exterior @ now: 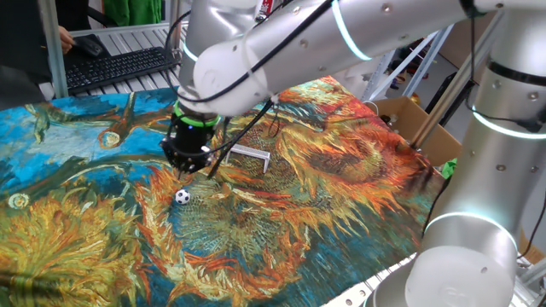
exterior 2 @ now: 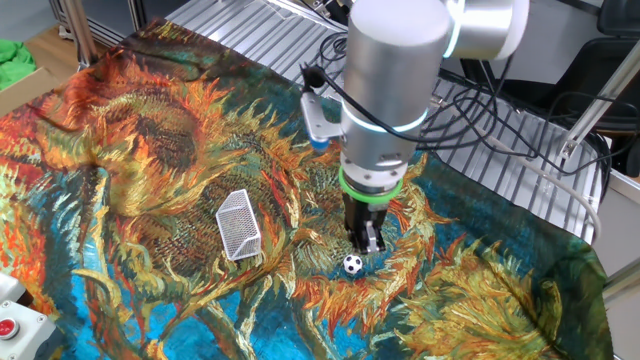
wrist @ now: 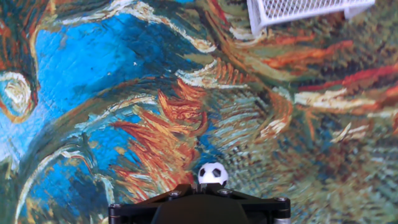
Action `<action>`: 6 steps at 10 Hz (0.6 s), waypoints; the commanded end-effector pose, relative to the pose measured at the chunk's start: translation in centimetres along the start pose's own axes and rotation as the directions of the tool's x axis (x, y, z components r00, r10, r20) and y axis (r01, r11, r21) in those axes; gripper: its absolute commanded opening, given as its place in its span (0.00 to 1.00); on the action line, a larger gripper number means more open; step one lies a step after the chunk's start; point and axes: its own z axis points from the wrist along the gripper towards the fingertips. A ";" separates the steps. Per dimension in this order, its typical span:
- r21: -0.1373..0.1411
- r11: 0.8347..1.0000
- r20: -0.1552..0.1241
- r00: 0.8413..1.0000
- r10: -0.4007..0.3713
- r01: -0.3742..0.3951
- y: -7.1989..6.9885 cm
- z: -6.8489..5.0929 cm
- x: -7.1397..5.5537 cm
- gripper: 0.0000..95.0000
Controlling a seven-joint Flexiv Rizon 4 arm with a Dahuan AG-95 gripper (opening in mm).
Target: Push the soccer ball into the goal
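The soccer ball (exterior: 182, 196) is a tiny white ball with black patches lying on the painted cloth. It also shows in the other fixed view (exterior 2: 352, 265) and in the hand view (wrist: 212, 173). My gripper (exterior: 189, 164) hangs just above and behind it, fingers together and holding nothing; it also shows in the other fixed view (exterior 2: 365, 240). In the hand view the ball sits right at the front edge of the gripper (wrist: 199, 188). The goal (exterior: 249, 156) is a small white mesh frame a few ball-widths away; it also shows in the other fixed view (exterior 2: 238, 225) and at the top right of the hand view (wrist: 305, 11).
A colourful sunflower-print cloth (exterior: 341, 196) covers the table. A keyboard (exterior: 119, 66) lies at the back left. A cardboard box (exterior: 422, 128) stands off the right edge. Cables (exterior 2: 500, 110) run over the metal slats behind the arm.
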 end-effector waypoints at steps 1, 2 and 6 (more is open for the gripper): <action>0.005 0.999 0.009 0.999 0.033 -0.033 0.5 0.7 0.5 0.00; 0.011 0.999 0.021 0.999 0.043 -0.043 0.7 1.1 0.8 0.00; 0.013 0.996 0.040 0.995 0.089 -0.089 1.1 2.4 1.2 0.00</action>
